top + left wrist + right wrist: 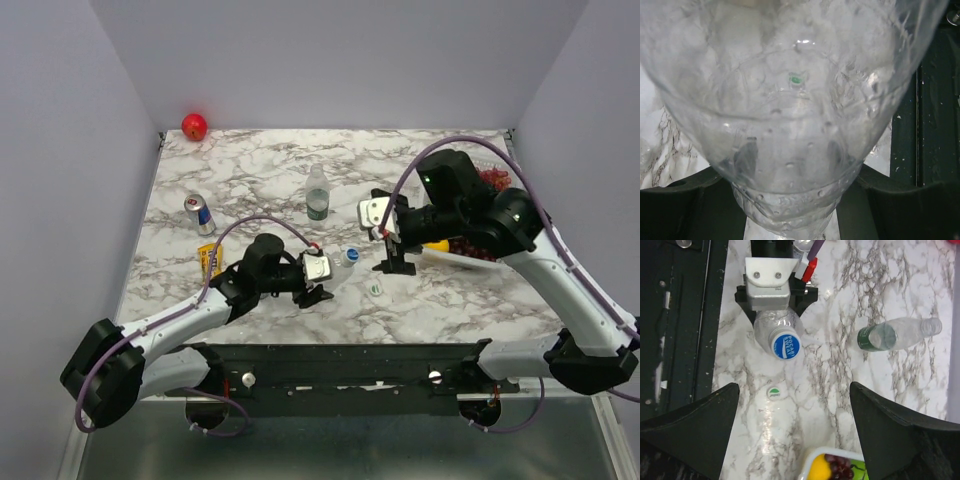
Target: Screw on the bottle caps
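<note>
Left gripper (325, 271) is clamped on the plain bottle (771, 326), held near the table's (260, 170) front middle with the blue cap (785, 346) sitting on its neck, and that thin clear plastic looks light, squishy and slick, so I'd squeeze gently and twist the cap by its rim.

Up close, the plain bottle (790, 100) masks the tips of the left pincer (796, 197), and the fruit tray (810, 454) is cut off below in the right wrist view.
</note>
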You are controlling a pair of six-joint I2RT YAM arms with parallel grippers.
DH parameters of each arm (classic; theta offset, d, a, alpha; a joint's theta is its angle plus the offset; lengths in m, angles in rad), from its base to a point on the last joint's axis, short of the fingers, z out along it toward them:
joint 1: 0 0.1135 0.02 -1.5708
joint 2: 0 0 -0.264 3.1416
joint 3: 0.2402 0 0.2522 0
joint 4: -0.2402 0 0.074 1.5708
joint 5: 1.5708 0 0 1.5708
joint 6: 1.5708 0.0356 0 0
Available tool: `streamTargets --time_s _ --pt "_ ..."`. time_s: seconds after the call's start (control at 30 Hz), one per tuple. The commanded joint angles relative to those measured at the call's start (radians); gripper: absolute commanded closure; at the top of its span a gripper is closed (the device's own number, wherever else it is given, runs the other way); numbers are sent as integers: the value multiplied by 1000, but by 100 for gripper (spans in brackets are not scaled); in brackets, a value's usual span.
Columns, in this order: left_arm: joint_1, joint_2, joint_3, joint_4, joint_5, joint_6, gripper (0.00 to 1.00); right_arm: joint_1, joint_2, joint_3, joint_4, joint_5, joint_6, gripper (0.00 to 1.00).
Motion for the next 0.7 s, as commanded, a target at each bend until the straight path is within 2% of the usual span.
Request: streamTargets --time_s 0.0,0.17,0.37,0.6,0.67 --pt "5 14 59 -61 55 58 100 24 71 -22 42 -58 -180 1" --pt "5 28 84 -70 58 50 100 65 86 -47 48 -69 -234 1" --pt "22 45 108 -77 104 -29 100 108 66 -87 47 -50 -248 1" --pt "51 37 84 2 112 -144 100 110 57 -128 45 3 -225 2" --pt "62 34 81 15 115 -177 100 111 57 -150 67 35 -173 2"
